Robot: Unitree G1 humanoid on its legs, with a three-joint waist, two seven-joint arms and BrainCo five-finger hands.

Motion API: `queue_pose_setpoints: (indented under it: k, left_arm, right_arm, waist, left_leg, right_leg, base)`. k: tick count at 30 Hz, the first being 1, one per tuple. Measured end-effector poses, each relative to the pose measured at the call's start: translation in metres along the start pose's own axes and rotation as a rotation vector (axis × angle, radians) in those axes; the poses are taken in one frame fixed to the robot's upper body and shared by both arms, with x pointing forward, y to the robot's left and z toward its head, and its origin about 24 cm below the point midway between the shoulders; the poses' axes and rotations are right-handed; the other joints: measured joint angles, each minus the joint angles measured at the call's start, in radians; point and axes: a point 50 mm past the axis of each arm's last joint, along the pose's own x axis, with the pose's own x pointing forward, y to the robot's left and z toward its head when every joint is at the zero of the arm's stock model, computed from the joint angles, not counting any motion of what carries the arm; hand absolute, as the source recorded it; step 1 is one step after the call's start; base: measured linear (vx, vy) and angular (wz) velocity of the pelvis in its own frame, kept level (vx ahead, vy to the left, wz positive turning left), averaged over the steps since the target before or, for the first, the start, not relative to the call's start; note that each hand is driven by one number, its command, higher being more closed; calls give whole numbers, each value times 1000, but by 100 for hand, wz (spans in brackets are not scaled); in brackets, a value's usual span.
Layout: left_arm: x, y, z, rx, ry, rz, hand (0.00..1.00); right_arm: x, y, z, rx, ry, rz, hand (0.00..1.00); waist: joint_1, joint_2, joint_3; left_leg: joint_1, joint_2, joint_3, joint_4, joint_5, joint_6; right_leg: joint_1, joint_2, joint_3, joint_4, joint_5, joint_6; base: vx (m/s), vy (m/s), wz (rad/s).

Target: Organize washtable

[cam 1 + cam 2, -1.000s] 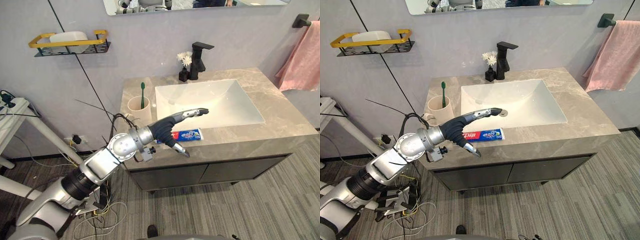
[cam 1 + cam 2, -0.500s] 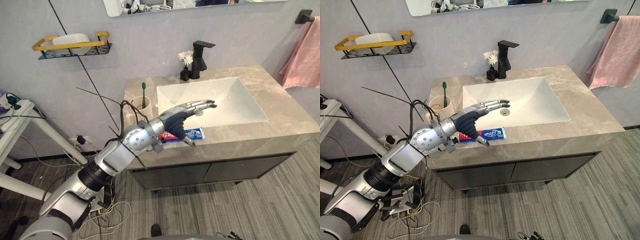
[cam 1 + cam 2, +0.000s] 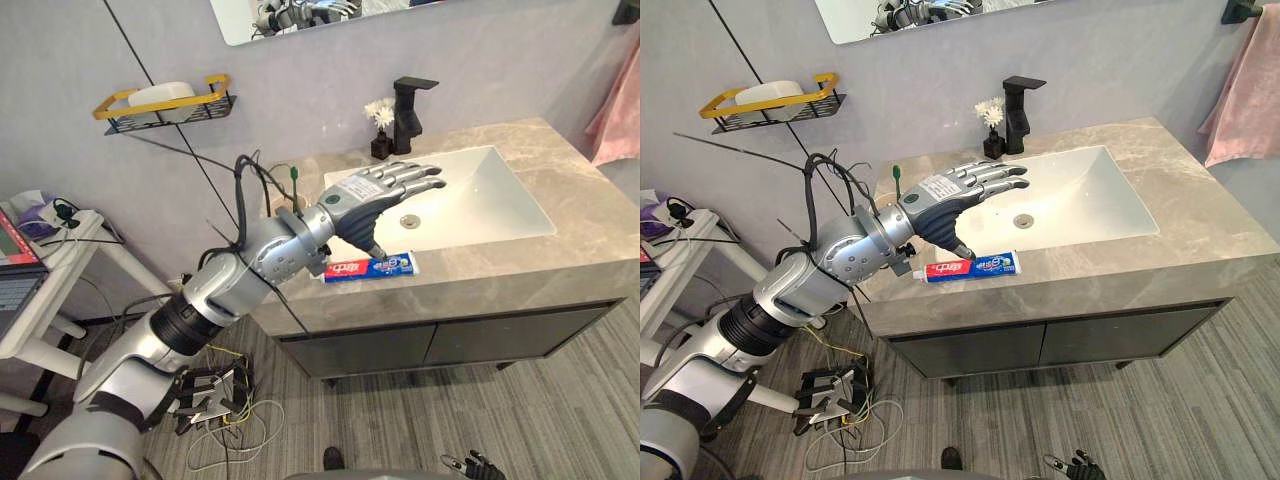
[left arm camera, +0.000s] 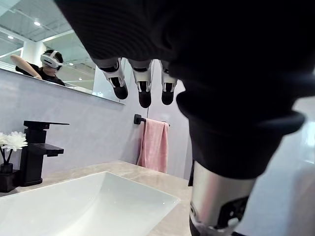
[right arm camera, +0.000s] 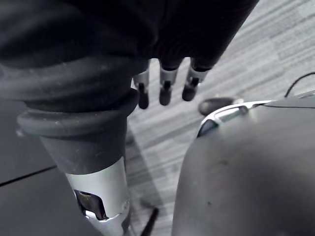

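A red, white and blue toothpaste tube (image 3: 370,267) lies flat on the stone counter (image 3: 560,250) in front of the white sink (image 3: 480,195). My left hand (image 3: 385,190) hovers open above the sink's left rim, fingers straight and back upward, with the thumb pointing down toward the tube but clear of it. A green toothbrush (image 3: 896,180) stands up behind my forearm; its cup is hidden by the arm. In the right wrist view my right hand (image 5: 165,91) hangs open over the grey plank floor and holds nothing.
A black faucet (image 3: 412,100) and a small vase of white flowers (image 3: 380,120) stand at the back of the counter. A yellow wall shelf (image 3: 165,100) carries a white soap. A pink towel (image 3: 1250,90) hangs at the right. A white side table (image 3: 40,270) stands at the left.
My left hand has moved from beside the toothpaste tube and turned back-up over the sink's rim. The tube lies where it was. The camera has shifted.
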Motion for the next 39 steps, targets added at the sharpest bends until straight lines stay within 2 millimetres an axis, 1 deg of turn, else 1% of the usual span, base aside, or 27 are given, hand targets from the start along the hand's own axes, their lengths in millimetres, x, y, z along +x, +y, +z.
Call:
queue_pose_setpoints:
  k: [4,6,9,13,15,18,20,21,23,25,30,34,39]
  left_arm:
    - [5,-6,-15,23,55,-70,0]
    - [4,-9,-23,16,86,-83,0]
    - [2,-16,-39,3,157,-115,0]
    - [1,-17,-56,8,230,-161,0]
    - [0,-20,-60,4,249,-171,0]
    - [-4,-27,-71,1,305,-209,0]
    - [-6,-30,-78,-5,337,-220,0]
    - [-8,-31,-82,-9,359,-227,0]
    - [-10,-32,-88,-10,387,-234,0]
    - [-12,-31,-94,-3,414,-241,0]
    - [-18,-38,-102,3,456,-290,0]
    - [-17,-47,-99,12,438,-331,0]
    - [-16,-50,-97,9,421,-356,0]
  right_arm:
    - [0,-1,1,0,0,-2,0]
    - [0,-1,1,1,4,-3,0]
    - [0,-1,0,4,9,-4,0]
    - [1,0,1,6,9,-1,0]
    - [1,1,1,6,9,1,0]
    - [2,3,3,8,5,8,0]
    - [2,5,5,8,1,11,0]
    - [2,5,5,8,2,11,0]
    - [2,5,4,9,4,12,0]
    - [2,6,5,8,3,13,0]
    - [3,7,5,4,5,18,0]
    - [3,8,5,-8,7,22,0]
    - [3,6,3,-29,20,19,0]
  waist:
    - [-4,9,4]
    - [-7,13,7]
    - [-9,19,13]
    - [-11,15,24]
    - [-14,13,26]
    - [-27,9,39]
    - [-32,13,42]
    - [-34,8,45]
    - [-34,10,48]
    - [-33,5,58]
    - [-31,0,63]
    - [-29,2,63]
    - [-29,11,64]
  left_leg:
    - [0,5,-1,0,2,-4]
    - [0,6,-1,0,3,-4]
    - [0,6,-1,0,3,-4]
    - [-1,6,1,0,3,-4]
    - [-1,6,2,0,3,-4]
    - [-1,6,3,0,3,-4]
    - [-1,7,5,0,3,-4]
    - [-1,7,7,0,3,-4]
    - [0,8,9,0,3,-4]
    - [0,8,9,0,3,-4]
    - [0,6,9,1,3,-4]
    - [0,6,4,2,4,-5]
    - [0,5,-5,1,8,-6]
  right_leg:
    - [-1,6,1,1,-1,-1]
    - [-2,7,1,1,-1,-2]
    - [-3,7,1,1,-1,-2]
    - [-2,7,2,1,-1,-2]
    - [-3,7,3,1,-1,-2]
    - [-3,7,4,1,-1,-2]
    - [-4,7,6,2,-1,-2]
    - [-4,7,7,2,-1,-2]
    - [-4,7,9,2,-1,-2]
    - [-4,7,8,2,-1,-2]
    - [-3,6,6,2,-1,-2]
    - [0,6,2,3,-1,-2]
    - [5,6,-9,5,-1,-2]
  base:
    - [0,0,0]
    - [0,0,0]
    - [0,0,0]
    - [0,0,0]
    - [0,0,0]
    - [0,0,0]
    - [0,0,-2]
    - [0,0,-4]
    - [0,0,-2]
    - [0,0,0]
    - [0,0,0]
    - [0,0,2]
    - [-1,0,7]
